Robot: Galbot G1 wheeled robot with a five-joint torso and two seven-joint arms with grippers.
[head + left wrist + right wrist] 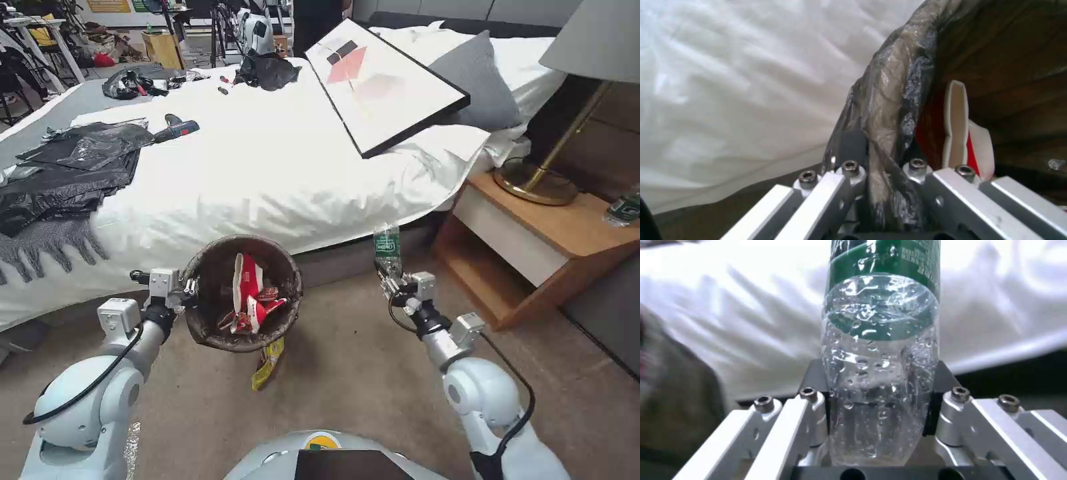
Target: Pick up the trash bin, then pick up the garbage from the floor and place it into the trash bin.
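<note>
My left gripper (189, 288) is shut on the rim of the trash bin (207, 320), holding it off the floor in front of the bed; the dark bag-covered rim (889, 110) sits pinched between the fingers. Red-and-white snack packets (248, 293) lie inside the bin. To the right, my right gripper (388, 270) is shut on a clear bottle with a green label (387, 248), held upright above the carpet; its body (878, 373) is squeezed between the pads. A yellow wrapper (268, 363) lies on the floor under the bin.
A white bed (267, 167) spans the view ahead, carrying black plastic sheets (73, 167), a drill (177, 128) and a framed picture (383, 83). A wooden nightstand (547, 247) with a lamp (540, 180) stands at the right. Open carpet (360, 373) lies between the arms.
</note>
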